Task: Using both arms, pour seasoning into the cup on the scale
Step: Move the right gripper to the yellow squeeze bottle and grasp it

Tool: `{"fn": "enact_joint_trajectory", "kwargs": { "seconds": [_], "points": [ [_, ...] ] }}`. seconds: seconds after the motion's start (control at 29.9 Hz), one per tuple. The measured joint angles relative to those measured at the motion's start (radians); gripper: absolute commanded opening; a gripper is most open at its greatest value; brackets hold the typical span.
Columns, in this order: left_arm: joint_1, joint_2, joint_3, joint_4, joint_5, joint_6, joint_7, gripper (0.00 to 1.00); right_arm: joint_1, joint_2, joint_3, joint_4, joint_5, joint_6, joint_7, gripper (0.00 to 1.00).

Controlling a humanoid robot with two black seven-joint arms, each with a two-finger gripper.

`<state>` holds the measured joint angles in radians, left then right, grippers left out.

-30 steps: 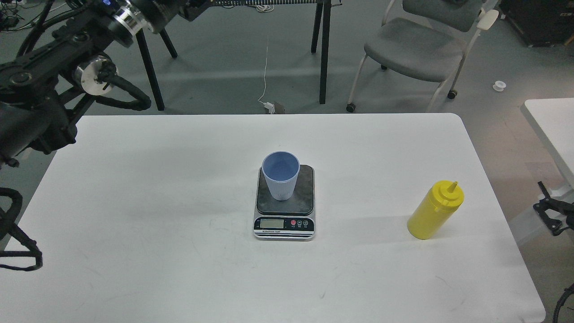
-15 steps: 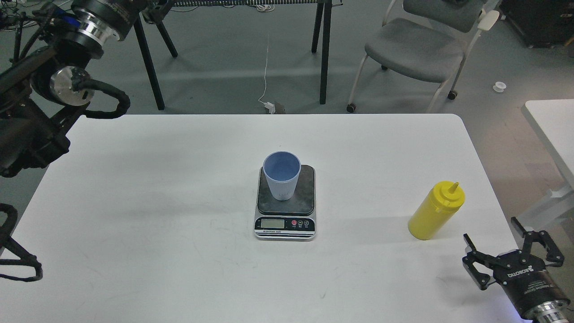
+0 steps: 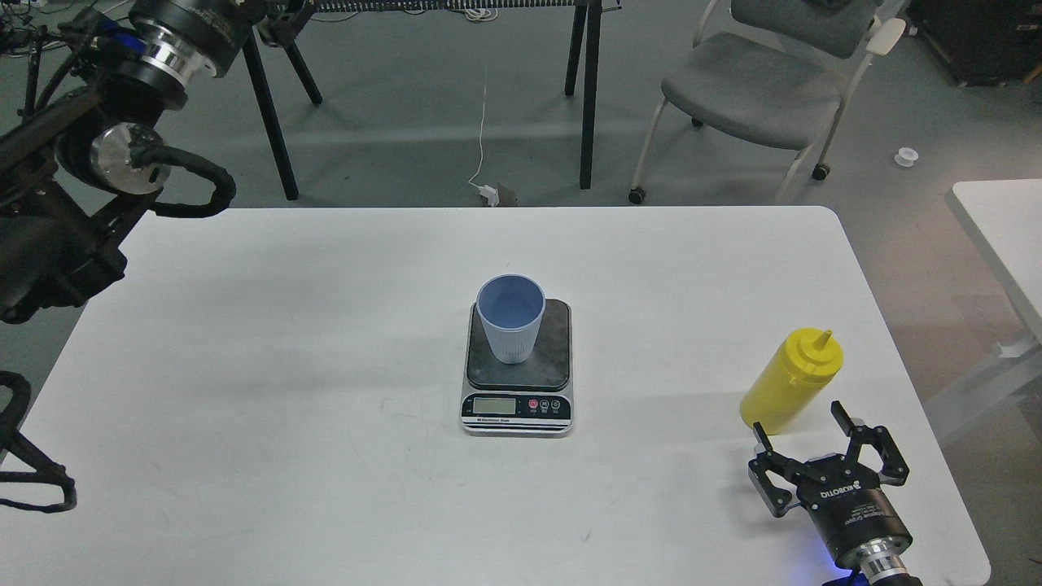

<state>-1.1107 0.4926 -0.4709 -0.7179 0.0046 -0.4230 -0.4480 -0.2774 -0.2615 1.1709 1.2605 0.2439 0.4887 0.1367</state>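
Lower right: the right gripper (image 3: 800, 428), fingers spread, hovers just below the yellow seasoning bottle (image 3: 790, 381); left gripper's state cannot be told; blue cup (image 3: 510, 318) stands on the scale (image 3: 518, 367).

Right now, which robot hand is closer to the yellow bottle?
The right. The right gripper sits open just in front of the yellow bottle, nearly at its base. The left arm is far off at the table's back left corner, its gripper out of view.
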Motion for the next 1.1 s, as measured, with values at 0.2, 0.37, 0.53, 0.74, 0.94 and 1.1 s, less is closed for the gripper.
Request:
{"fn": "enact_joint_trajectory", "kwargs": {
  "seconds": [0.2, 0.37, 0.53, 0.74, 0.94, 1.1],
  "points": [
    [0.002, 0.0, 0.001, 0.0, 0.002, 0.001, 0.0, 0.99, 0.056, 0.004, -0.002, -0.042, 0.0, 0.0, 0.0, 0.99],
    [0.01, 0.001, 0.001, 0.0, 0.002, 0.001, 0.0, 0.99, 0.079, 0.016, -0.001, -0.054, 0.0, 0.0, 0.0, 0.98],
    [0.013, 0.001, 0.001, 0.0, 0.002, 0.001, 0.0, 0.99, 0.108, 0.024, 0.013, -0.082, 0.001, 0.0, 0.005, 0.95],
    [0.014, 0.001, 0.002, 0.0, 0.002, 0.005, 0.0, 0.99, 0.178, 0.028, 0.017, -0.146, 0.002, 0.0, 0.045, 0.73],
    [0.014, 0.001, 0.002, 0.0, 0.002, 0.006, 0.0, 0.99, 0.232, 0.046, 0.014, -0.179, 0.0, 0.0, 0.051, 0.47],
    [0.014, 0.004, 0.002, 0.0, 0.002, 0.007, 0.0, 0.99, 0.28, 0.047, 0.013, -0.189, -0.02, 0.0, 0.055, 0.41]
  ]
}}
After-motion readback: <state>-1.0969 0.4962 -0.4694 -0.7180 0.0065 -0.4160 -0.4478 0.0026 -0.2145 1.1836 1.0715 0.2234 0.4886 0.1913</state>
